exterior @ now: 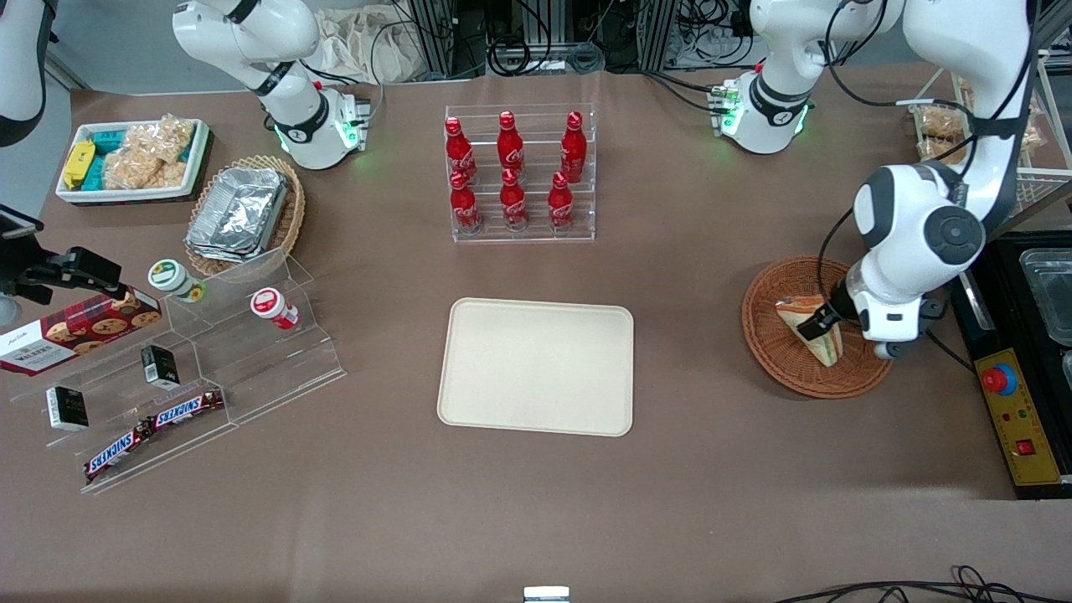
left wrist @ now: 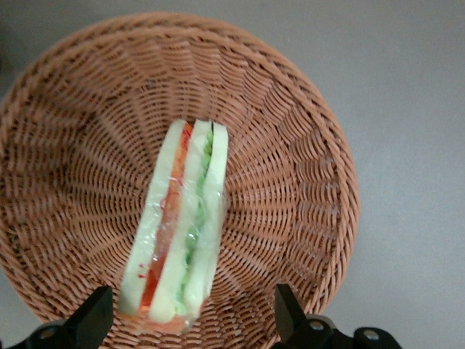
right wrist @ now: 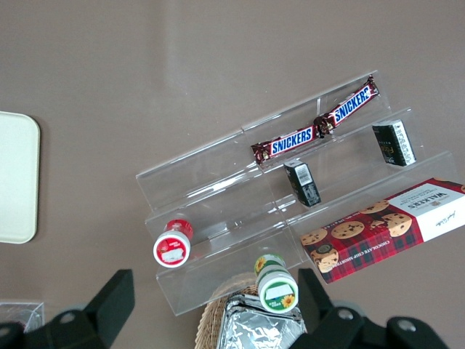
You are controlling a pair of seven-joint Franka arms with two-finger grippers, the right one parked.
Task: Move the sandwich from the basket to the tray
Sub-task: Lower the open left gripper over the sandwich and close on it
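The sandwich [exterior: 825, 345] is a wrapped wedge lying in the round reddish-brown wicker basket [exterior: 775, 356], toward the working arm's end of the table. My gripper [exterior: 822, 323] hangs just above it, open. In the left wrist view the sandwich [left wrist: 182, 225] stands on edge in the basket [left wrist: 290, 182], showing pale bread with red and green filling. The gripper [left wrist: 191, 305] has one black fingertip on each side of the sandwich's wide end, with a gap at each. The cream tray [exterior: 536, 366] lies flat mid-table and holds nothing.
A clear rack of red cola bottles [exterior: 519, 172] stands farther from the front camera than the tray. A black control box with a red button [exterior: 1013, 402] sits beside the basket at the table's end. A clear stepped shelf of snacks [exterior: 193, 368] lies toward the parked arm's end.
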